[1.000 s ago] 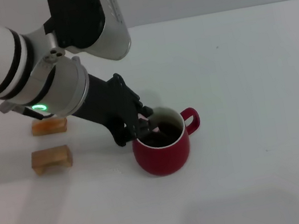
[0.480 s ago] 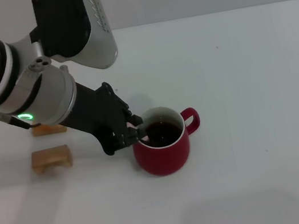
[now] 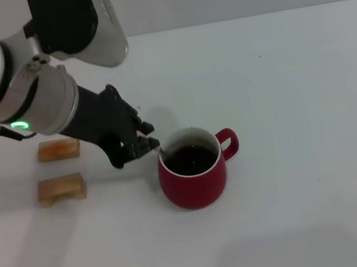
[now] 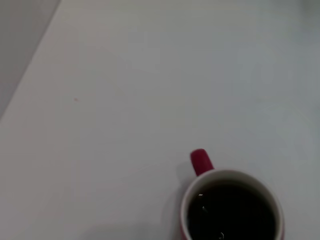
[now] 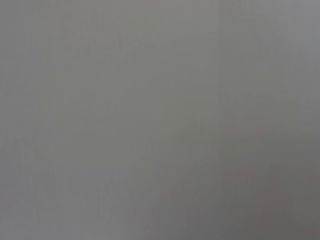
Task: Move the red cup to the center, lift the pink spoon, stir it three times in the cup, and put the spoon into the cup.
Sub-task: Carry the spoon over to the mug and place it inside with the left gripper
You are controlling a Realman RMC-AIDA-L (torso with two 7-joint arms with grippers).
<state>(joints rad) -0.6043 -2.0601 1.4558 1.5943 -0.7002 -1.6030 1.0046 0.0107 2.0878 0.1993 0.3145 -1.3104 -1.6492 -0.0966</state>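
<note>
The red cup (image 3: 194,180) stands on the white table (image 3: 294,85), handle to the right, with dark liquid inside. It also shows in the left wrist view (image 4: 200,161), where no spoon is seen in the liquid. My left gripper (image 3: 148,141) is just left of the cup's rim, slightly above it, with its black fingers closed. A small pale pink and grey piece of the pink spoon (image 3: 159,148) shows at the fingertips, reaching the cup's left rim; the rest is hidden by the fingers. My right gripper is out of view, and the right wrist view shows only plain grey.
Two small tan wooden blocks (image 3: 58,150) (image 3: 61,189) lie at the left of the table, below my left arm. The table's far edge meets a grey wall.
My left gripper has drawn back to the left, from over the cup's opening to just outside its left rim. The cup has not moved.
</note>
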